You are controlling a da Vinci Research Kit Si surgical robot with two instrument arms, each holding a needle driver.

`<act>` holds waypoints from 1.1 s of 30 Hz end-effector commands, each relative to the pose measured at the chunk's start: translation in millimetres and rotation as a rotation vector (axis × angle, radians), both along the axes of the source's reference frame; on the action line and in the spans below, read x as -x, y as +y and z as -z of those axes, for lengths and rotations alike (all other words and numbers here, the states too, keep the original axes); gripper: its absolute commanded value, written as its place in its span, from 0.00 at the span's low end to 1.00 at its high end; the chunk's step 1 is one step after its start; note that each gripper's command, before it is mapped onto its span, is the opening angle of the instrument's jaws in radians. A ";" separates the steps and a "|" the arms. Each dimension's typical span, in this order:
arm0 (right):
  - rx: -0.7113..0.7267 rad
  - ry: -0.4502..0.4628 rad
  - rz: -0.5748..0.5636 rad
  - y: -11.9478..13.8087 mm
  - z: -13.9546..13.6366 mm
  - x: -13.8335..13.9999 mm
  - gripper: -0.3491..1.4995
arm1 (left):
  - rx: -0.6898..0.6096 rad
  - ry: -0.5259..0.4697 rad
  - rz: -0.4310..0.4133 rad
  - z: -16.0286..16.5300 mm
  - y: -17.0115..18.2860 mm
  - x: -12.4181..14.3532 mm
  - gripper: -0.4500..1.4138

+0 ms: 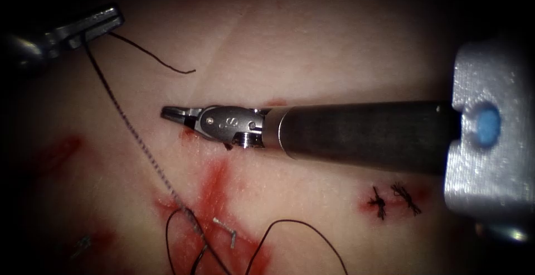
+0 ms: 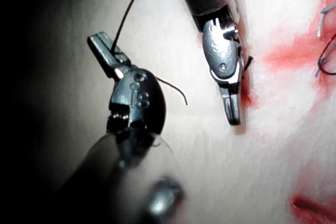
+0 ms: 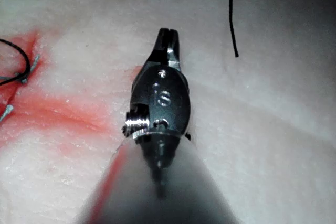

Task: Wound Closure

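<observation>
Near edge: loops of thread (image 1: 301, 236) lie slack on the tissue (image 1: 334, 57) at the near margin, over a patch of red fluid (image 1: 214, 188); a short pale glint (image 1: 225, 231) beside them may be the needle, though I cannot tell for sure.
Near right: two knotted stitches (image 1: 393, 199) with cut ends sit on the right, so that part of the closing looks done.
Middle: the right tool (image 1: 173, 113) lies low over the tissue, jaws closed together and holding nothing, its tip just left of a small red mark.
Far left: the left tool (image 1: 103, 21) has its jaws clamped on the thread, which runs taut from it down to the red patch; a short free tail (image 1: 161, 60) curls off to the right.
Progress: the stitch at the red patch seems unfinished, with no knot there that I can see.
Room: bare tissue lies far and left of the right tool; near it, the loops crowd the way.
</observation>
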State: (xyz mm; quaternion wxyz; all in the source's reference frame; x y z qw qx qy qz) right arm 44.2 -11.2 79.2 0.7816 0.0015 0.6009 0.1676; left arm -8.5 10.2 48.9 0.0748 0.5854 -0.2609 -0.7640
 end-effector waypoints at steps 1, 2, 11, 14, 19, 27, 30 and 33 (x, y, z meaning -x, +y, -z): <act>-0.004 0.005 0.009 -0.1 -0.3 -0.5 0.00 | 0.001 0.000 -0.001 -0.5 0.4 0.4 0.00; -0.017 0.013 0.007 0.1 -0.1 -0.3 0.15 | 0.002 0.002 -0.001 -0.5 0.3 0.2 0.00; -0.064 0.044 -0.044 1.9 3.5 6.5 0.82 | 0.021 0.068 0.015 -2.4 -1.8 -2.3 0.00; -0.057 0.023 -0.063 1.5 3.9 11.0 0.82 | 0.022 0.140 0.030 -5.1 -2.5 -4.5 0.00; -0.047 0.000 -0.104 1.2 3.7 16.8 0.78 | -0.013 0.227 0.066 -8.7 -2.2 -8.4 0.00; -0.039 -0.032 -0.133 0.6 3.1 19.3 0.75 | -0.023 0.318 0.163 -11.8 1.4 -14.4 0.00; -0.039 -0.033 -0.134 0.6 3.1 19.2 0.75 | -0.025 0.322 0.196 -12.3 2.7 -14.9 0.00; -0.039 -0.033 -0.135 0.6 3.1 19.2 0.74 | -0.031 0.320 0.229 -12.3 4.1 -14.8 0.00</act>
